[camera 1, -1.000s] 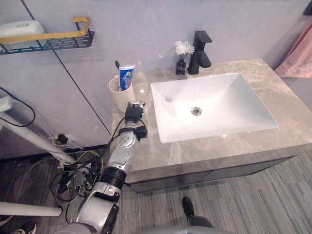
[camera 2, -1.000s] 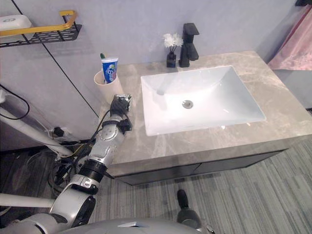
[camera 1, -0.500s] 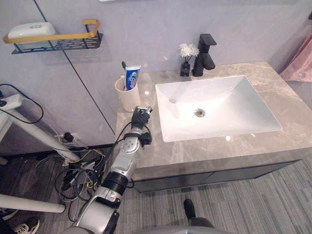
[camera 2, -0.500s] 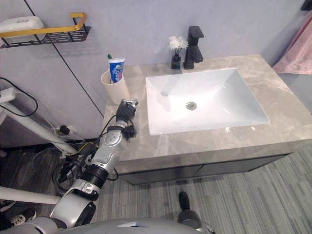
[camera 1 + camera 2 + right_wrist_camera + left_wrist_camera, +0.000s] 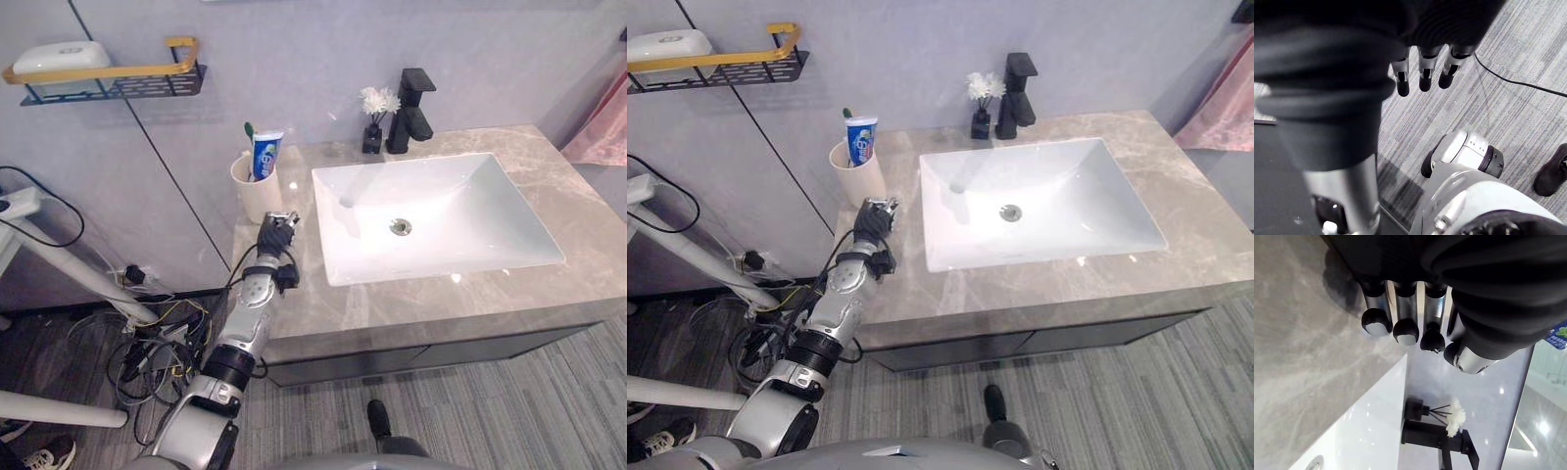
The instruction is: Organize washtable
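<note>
Because the cup (image 5: 257,193), holding toothpaste (image 5: 263,157) and a toothbrush (image 5: 248,128), stands upright at the far left corner of the surface (image 5: 323,304), the left hand (image 5: 275,235) lies just near of it, fingers relaxed and empty, probably poised to reach it, while the right hand (image 5: 1422,68) hangs slack-fingered above the floor (image 5: 1528,117).

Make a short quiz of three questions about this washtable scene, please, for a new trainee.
1. True or false: the toothpaste tube lies inside the sink.
2. What stands right beside the black faucet? A: a small vase of white flowers. B: a soap bottle. C: a folded towel.
3. Which hand is over the countertop, and which thing is nearest to it?

Key
1. False: it stands upright in the cup.
2. A: the vase.
3. The left hand, just in front of the cup.
</note>
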Controlling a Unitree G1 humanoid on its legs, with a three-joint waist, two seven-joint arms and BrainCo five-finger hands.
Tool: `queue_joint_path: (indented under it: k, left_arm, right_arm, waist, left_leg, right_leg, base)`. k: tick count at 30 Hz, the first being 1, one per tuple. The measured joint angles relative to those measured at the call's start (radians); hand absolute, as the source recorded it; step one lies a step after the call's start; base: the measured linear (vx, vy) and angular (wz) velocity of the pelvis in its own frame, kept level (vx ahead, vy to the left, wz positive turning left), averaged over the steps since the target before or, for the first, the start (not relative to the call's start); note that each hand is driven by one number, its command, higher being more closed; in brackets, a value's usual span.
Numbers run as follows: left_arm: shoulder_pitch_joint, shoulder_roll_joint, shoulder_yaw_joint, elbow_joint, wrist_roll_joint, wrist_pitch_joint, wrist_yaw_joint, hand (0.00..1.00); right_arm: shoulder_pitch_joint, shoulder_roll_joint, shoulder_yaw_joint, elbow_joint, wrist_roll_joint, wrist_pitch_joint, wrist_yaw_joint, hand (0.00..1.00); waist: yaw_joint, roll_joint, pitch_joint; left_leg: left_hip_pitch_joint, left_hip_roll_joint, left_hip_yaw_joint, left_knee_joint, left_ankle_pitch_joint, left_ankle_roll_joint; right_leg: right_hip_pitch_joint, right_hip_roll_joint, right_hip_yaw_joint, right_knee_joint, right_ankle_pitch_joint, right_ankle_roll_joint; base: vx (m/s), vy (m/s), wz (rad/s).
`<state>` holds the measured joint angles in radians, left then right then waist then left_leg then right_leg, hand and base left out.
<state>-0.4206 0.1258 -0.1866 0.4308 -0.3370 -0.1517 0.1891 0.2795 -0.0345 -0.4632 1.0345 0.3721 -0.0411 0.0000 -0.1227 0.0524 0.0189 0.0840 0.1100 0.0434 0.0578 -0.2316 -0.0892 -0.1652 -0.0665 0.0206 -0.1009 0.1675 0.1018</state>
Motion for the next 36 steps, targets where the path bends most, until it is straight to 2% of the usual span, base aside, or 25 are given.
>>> queue_joint_path:
  k: [4, 12, 36]
  left_arm:
    - [0.0, 0.002, 0.012, 0.0, -0.003, -0.002, 0.012, 1.0]
    - [-0.001, 0.013, 0.115, 0.0, -0.009, -0.01, 0.044, 1.0]
    - [-0.012, 0.05, 0.111, -0.021, -0.001, -0.016, 0.057, 1.0]
  right_arm:
    - [0.0, 0.001, 0.0, 0.0, 0.0, 0.0, 0.0, 0.0]
    - [0.0, 0.001, -0.001, 0.001, 0.0, 0.0, 0.0, 0.0]
    - [-0.001, 0.001, 0.001, 0.0, 0.0, 0.0, 0.0, 0.0]
  waist:
    - [0.0, -0.001, 0.0]
    - [-0.002, -0.002, 0.001]
    - [0.001, -0.001, 0.001]
  left_leg:
    - [0.003, 0.0, 0.009, -0.001, -0.001, 0.001]
    - [0.005, 0.003, 0.026, -0.008, -0.006, 0.001]
    - [-0.008, 0.001, 0.051, -0.019, -0.006, 0.001]
  right_leg:
    - [-0.003, 0.003, 0.01, 0.0, 0.0, 0.0]
    - [-0.014, 0.011, 0.027, 0.0, 0.0, 0.0]
    - [-0.045, 0.018, 0.05, 0.0, 0.002, 0.001]
  base:
    - [0.0, 0.002, -0.08]
    - [0.0, -0.001, -0.06]
    - [0.0, -0.001, -0.02]
